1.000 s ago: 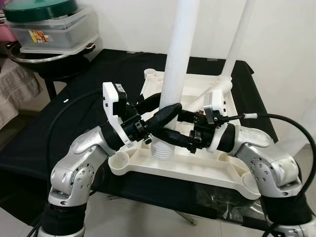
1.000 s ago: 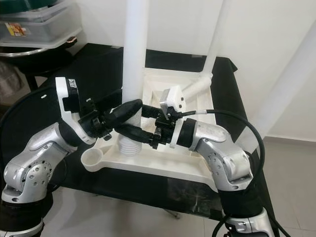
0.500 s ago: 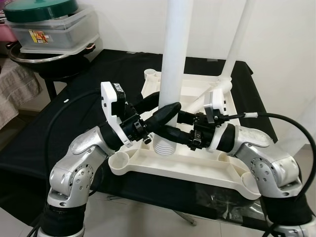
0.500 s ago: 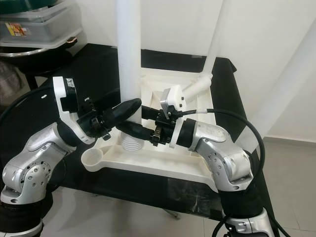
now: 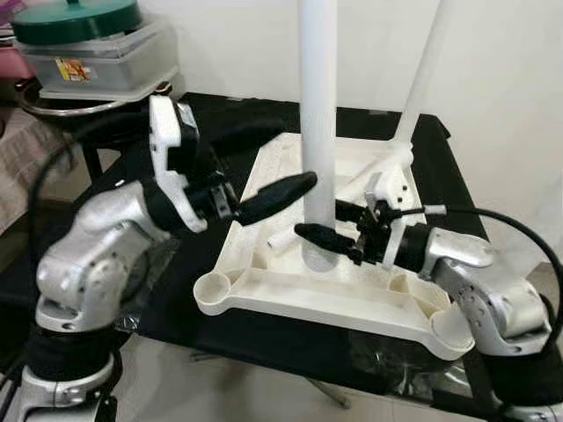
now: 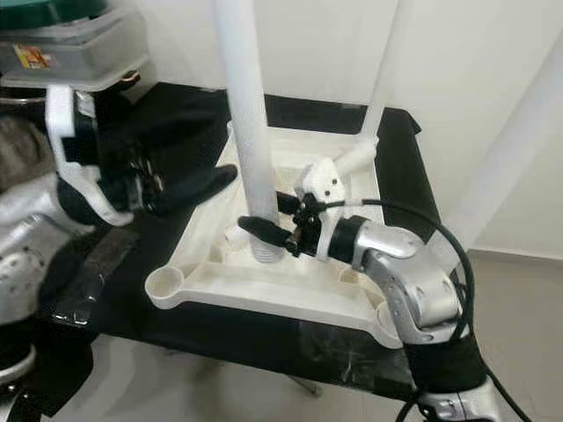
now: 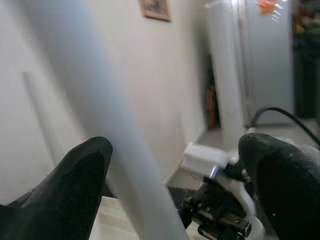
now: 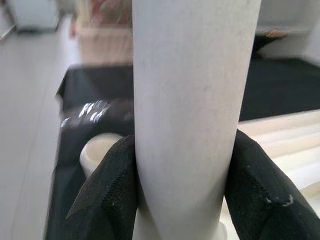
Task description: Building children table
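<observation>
The white table top point(image 5: 352, 297) lies upside down on a black table point(image 5: 220, 110). One white leg point(image 5: 317, 105) is held upright over the top's front middle. My right gripper point(image 5: 318, 225) is shut on this leg just above its base; in the right wrist view both black fingers point(image 8: 107, 192) press against the leg point(image 8: 187, 100). My left gripper point(image 5: 280, 156) hangs open to the left of the leg, raised above the table top and not touching it. In the left wrist view its fingers point(image 7: 75, 180) are wide apart. A second leg point(image 5: 428, 66) stands at the back right corner.
Another long white leg point(image 5: 280, 239) lies inside the table top, partly hidden behind the held one. A round corner socket point(image 5: 215, 286) sits at the front left. Stacked plastic containers with a green lid point(image 5: 88, 40) stand at the back left. A white wall lies behind.
My left gripper has let go of the leg and drawn back to the left and upward. The leg stands straighter.
</observation>
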`<state>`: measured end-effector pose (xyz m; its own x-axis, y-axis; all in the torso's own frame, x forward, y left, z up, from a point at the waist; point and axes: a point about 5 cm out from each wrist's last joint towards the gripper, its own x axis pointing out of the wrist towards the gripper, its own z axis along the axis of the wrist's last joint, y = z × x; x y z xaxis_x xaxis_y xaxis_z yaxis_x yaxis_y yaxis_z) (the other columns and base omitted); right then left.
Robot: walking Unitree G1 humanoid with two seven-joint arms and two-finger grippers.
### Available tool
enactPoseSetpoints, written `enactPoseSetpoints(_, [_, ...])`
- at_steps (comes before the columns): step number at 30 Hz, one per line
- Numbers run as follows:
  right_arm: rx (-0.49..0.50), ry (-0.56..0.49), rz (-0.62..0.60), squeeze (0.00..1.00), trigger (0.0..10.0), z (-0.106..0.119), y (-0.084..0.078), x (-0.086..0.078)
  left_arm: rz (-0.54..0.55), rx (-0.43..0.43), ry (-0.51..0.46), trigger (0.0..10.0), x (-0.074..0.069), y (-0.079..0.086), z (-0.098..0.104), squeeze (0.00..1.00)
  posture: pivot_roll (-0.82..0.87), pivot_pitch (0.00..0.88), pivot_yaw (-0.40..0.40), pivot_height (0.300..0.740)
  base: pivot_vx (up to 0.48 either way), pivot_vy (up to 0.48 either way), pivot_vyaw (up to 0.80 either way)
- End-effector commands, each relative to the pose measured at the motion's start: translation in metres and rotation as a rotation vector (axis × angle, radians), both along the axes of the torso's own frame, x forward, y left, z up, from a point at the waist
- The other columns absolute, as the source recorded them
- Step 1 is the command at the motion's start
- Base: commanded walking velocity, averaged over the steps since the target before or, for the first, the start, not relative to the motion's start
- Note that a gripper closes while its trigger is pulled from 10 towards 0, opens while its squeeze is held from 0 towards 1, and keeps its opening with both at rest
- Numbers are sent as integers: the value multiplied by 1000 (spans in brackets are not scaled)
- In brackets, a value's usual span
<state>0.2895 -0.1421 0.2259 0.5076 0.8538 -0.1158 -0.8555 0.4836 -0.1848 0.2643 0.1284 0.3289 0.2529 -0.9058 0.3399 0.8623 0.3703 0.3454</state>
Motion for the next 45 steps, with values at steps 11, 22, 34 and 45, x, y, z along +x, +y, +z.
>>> enactPoseSetpoints(11, [-59,-51,108,0,0,-2,22,-10,-22,77,57,10000,20,-7,11,0,-30,64,-14,740,0,0,0])
enactPoseSetpoints(22, [-20,-93,2,0,0,2,17,1,54,55,145,10000,36,7,2,0,-34,61,-7,740,0,0,0])
enactPoseSetpoints(34, [-33,-87,39,0,0,-2,25,-3,-68,-110,177,2980,28,-1,22,0,-24,56,-12,740,0,0,0])
enactPoseSetpoints(45, [-32,-83,44,0,0,-4,29,-1,-157,-166,205,10000,20,-24,20,1000,-21,57,-16,740,0,0,0])
